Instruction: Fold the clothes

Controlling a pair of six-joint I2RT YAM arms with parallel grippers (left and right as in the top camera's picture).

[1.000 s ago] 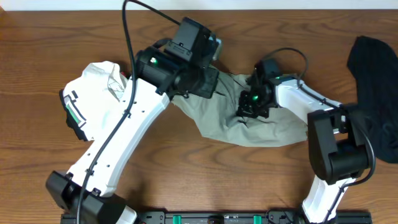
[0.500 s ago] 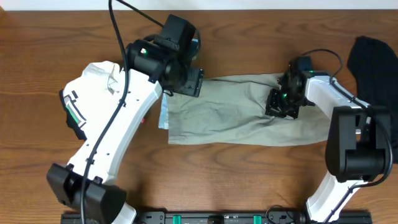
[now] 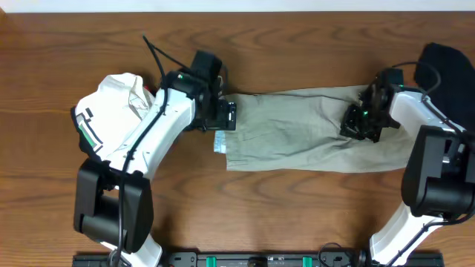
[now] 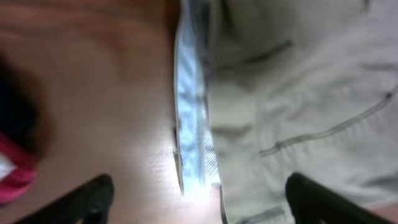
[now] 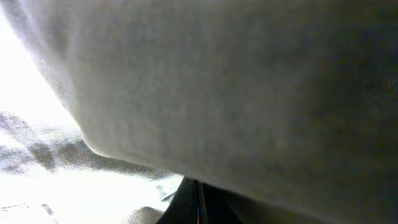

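The pale grey-green cotton shorts point(image 3: 297, 133) lie spread flat across the middle of the brown wooden table point(image 3: 297, 215), their long side running left to right. The left gripper point(image 3: 225, 119) hangs over their left end, its fingers point(image 4: 87, 198) wide apart and holding nothing. A pale blue inner strip point(image 4: 189, 124) shows at that edge. The right gripper point(image 3: 362, 124) is pinched together on the shorts' cloth near their right end. The white striped top point(image 3: 111, 104) lies to the left, and the black garment point(image 3: 445, 67) lies at the far right.

Overhead's R edge cuts off black garment point(image 3: 453, 63).
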